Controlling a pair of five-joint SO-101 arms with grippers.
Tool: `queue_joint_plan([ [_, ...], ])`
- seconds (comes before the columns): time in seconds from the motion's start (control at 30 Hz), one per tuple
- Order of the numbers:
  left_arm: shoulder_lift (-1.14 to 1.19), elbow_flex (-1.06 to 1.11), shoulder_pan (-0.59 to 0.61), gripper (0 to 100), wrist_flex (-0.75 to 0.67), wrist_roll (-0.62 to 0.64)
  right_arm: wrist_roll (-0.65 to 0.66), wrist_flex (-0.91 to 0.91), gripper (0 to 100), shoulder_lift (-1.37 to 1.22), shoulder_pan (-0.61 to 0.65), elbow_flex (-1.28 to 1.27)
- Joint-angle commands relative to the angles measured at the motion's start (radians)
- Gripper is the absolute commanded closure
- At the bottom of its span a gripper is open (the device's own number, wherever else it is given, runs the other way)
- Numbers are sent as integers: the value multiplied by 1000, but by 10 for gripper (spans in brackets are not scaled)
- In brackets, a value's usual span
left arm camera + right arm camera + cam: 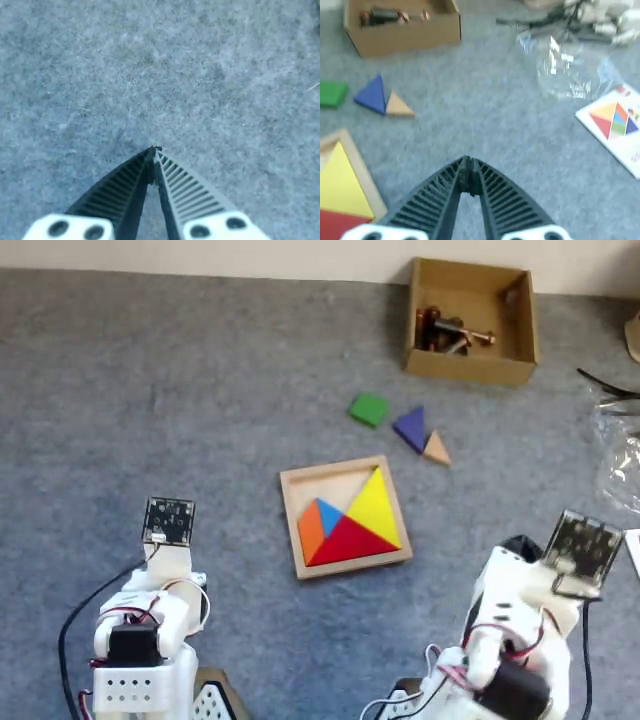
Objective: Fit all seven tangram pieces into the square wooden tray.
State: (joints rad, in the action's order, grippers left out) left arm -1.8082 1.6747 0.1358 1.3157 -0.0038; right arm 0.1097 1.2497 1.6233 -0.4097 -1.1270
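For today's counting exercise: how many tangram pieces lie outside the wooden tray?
3: green square, blue triangle and tan triangle, on the carpet beyond the tray. None seems hidden.

High view: overhead, facing down on the grey felt table (150, 370). Wrist views: close above it, the left facing down, the right facing forward. High and right wrist views share the square wooden tray (333, 469) and brown cardboard box (468, 370).
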Motion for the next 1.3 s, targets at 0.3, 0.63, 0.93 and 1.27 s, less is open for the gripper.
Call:
queue_joint_plan([
  [0.3, -13, 22, 12, 993, 5, 6, -5, -24, 992, -905, -5, 654],
  [0.63, -13, 22, 12, 993, 5, 6, -5, -50, 992, -1336, -2, 983],
  [0.93, -13, 22, 12, 993, 5, 6, 74, -7, 992, -1544, 65, 1267],
  [1.27, -13, 22, 12, 993, 5, 6, 121, 257, 955, -1805, 193, 1739],
])
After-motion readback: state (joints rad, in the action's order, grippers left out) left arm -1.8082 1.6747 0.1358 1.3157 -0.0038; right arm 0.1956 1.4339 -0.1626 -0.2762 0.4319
